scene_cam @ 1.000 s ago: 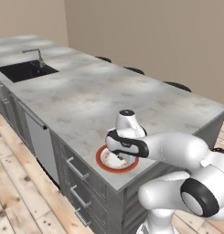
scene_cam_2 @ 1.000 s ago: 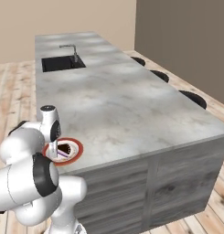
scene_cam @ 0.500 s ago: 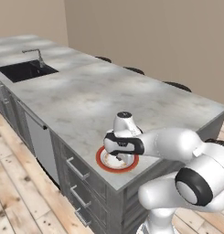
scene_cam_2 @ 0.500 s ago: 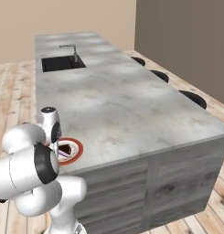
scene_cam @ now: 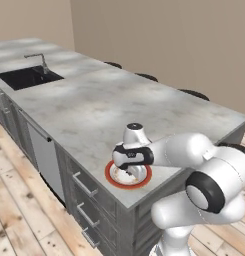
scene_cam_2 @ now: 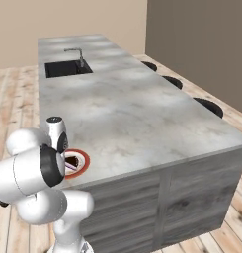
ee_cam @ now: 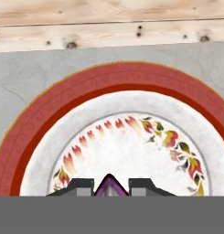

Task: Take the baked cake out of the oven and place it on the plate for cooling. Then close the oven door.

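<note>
We held our two-finger gripper [ee_cam: 111, 188] directly over the small round plate with the broad orange-red rim and flowered white centre [ee_cam: 63, 105], its jaws closed on a dark wedge with a purple edge that we took to be the slice of cake [ee_cam: 108, 185]; in the right base view that brown piece [scene_cam_2: 71, 161] sat low against the plate's white middle, though we could not tell whether it already touched. The relation that mattered was straight down: the plate [scene_cam: 115, 178] lay right beneath the hand, so we judged the coming move to be a short lowering and a release, with no sideways travel called for. The plate stood near the front edge of the long grey marble-look island counter [scene_cam: 99, 107], with the pale wooden floor [ee_cam: 109, 23] showing just past the counter's rim in the hand view, so there was little margin on that side. Toward the black inset sink [scene_cam: 26, 77] the countertop ran on, well apart from the plate. We judged the oven door as not yet dealt with.
</note>
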You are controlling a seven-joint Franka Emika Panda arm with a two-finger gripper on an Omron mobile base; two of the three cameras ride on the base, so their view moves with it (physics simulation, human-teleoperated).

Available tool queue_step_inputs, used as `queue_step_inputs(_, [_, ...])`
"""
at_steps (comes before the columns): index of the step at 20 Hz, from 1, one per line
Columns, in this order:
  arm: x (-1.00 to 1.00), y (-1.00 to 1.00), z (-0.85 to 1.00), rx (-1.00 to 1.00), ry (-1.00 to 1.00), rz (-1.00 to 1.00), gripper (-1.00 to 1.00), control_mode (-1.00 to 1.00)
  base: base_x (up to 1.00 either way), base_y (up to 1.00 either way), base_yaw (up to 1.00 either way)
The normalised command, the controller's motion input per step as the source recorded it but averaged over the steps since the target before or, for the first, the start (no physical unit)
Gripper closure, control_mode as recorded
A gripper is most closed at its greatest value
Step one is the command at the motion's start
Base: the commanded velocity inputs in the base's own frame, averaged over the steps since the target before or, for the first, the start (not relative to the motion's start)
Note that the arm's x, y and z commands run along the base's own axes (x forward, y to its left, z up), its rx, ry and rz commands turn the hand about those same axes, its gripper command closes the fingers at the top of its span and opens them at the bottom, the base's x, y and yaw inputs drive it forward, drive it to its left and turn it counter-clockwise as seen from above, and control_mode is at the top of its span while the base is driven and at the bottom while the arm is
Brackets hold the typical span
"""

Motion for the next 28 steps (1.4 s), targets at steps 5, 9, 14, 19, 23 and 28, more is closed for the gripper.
queue_step_inputs(5, [0.07, 0.05, -0.07, 0.00, 0.01, 0.00, 1.00, -1.00, 0.00, 0.00, 0.00])
queue_step_inputs(9, [0.01, 0.14, -0.08, -0.01, 0.02, 0.00, -1.00, -1.00, 0.00, 0.00, 0.00])
queue_step_inputs(14, [0.00, 0.00, 0.00, 0.00, 0.00, 0.00, -1.00, -1.00, 0.00, 0.00, 0.00])
queue_step_inputs(19, [-0.35, 0.00, 0.29, 0.00, 0.00, 0.00, -1.00, -1.00, 0.00, 0.00, 0.00])
queue_step_inputs(23, [-0.57, -0.12, 0.99, 0.08, -0.08, 0.00, -1.00, -1.00, 0.00, 0.00, 0.00])
queue_step_inputs(28, [-0.37, -0.24, 1.00, 0.05, -0.03, -0.06, -1.00, -1.00, 0.00, 0.00, 0.00])
